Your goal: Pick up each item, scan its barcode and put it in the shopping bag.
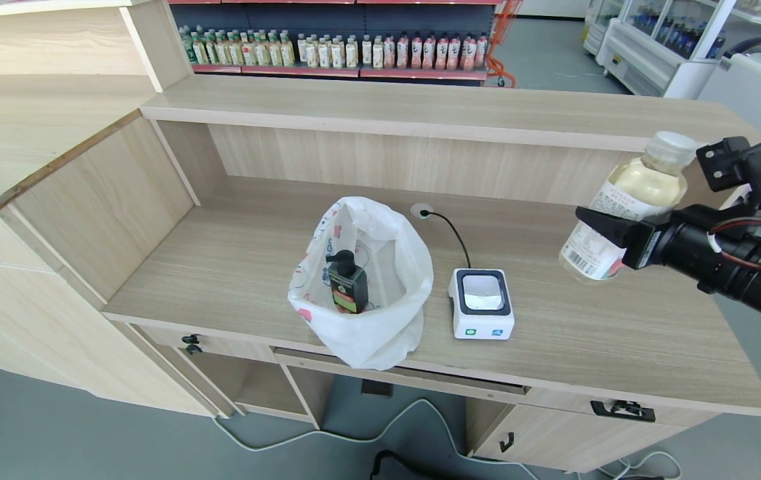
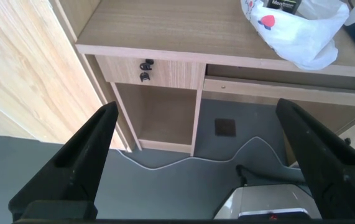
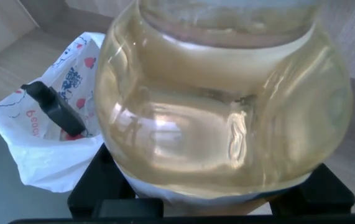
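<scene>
Bottle (image 1: 628, 200) clamped in right gripper (image 1: 599, 239) over counter (image 1: 594, 333) near its right edge, apart from scanner (image 1: 482, 304); left gripper (image 2: 197, 124) spread wide.

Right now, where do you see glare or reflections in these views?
Head view: the window of the scanner glares white; right wrist view: bright reflections streak the bottle; left wrist view: even light on the counter, no glare.
</scene>
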Tool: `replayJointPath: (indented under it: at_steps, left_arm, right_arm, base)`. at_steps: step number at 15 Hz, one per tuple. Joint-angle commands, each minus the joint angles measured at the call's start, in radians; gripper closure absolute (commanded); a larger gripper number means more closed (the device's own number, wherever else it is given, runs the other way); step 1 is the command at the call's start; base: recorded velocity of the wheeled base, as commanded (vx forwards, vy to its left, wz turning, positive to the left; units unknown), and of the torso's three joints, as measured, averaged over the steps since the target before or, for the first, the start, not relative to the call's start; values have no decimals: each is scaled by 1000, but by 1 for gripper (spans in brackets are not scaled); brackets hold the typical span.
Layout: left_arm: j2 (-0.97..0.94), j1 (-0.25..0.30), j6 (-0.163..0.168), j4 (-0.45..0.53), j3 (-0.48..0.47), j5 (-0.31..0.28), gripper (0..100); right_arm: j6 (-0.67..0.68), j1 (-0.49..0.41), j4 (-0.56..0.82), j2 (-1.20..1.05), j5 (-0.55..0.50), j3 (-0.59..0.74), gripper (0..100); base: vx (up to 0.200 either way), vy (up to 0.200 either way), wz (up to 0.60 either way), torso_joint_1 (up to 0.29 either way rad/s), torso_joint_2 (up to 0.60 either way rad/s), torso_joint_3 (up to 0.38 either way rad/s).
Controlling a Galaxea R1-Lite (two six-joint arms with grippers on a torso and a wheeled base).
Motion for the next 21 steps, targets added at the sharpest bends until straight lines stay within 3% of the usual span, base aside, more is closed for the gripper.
replayJointPath:
  at_steps: [1, 11, 21]
  left_arm:
    - [0, 0, 0, 0, 0, 0, 0]
    - [0, 0, 3, 0, 0, -1, 0]
    - [0, 0, 2, 0, 0, 0, 0]
  right_arm:
    - [3, 2, 0, -2, 6, -3, 100]
    - [12, 38, -179, 212, 35, -95, 100]
    - [-72, 41, -354, 508, 22, -188, 100]
  base:
    - [0, 200, 0, 2, 2, -2]
    - [0, 200, 0, 4, 1, 2]
    - [0, 0, 0, 0, 0, 0]
